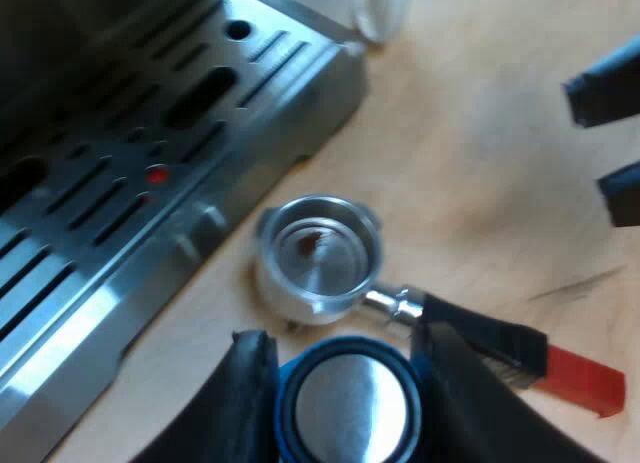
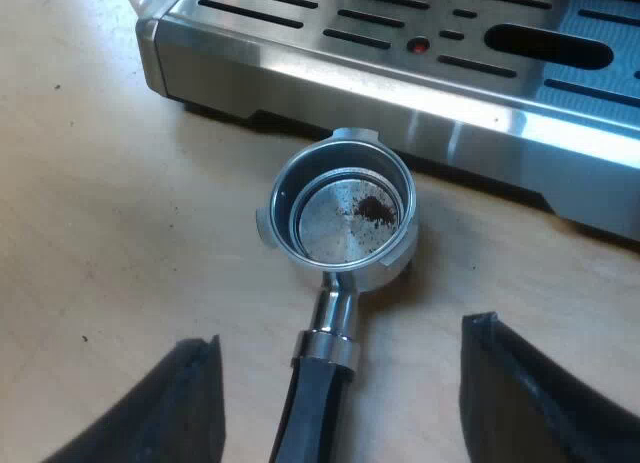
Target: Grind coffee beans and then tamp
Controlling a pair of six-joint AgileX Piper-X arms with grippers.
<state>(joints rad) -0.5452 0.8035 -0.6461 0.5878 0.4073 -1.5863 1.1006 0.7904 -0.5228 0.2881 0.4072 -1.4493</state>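
Observation:
The metal holder lies on the wooden table beside the espresso machine's drip tray. Its basket holds just a small smear of dark grounds. The dark handle runs out to a red end. My left gripper is shut on a blue tamper, whose metal face hangs close above the table next to the basket. My right gripper is open and straddles the holder's handle without touching it. The basket lies just beyond the right gripper. The right gripper's fingers also show above the table past the handle.
The machine's slotted steel drip tray with a red dot stands right behind the holder. A white mug sits by the tray's corner. Bare wooden table lies around the holder.

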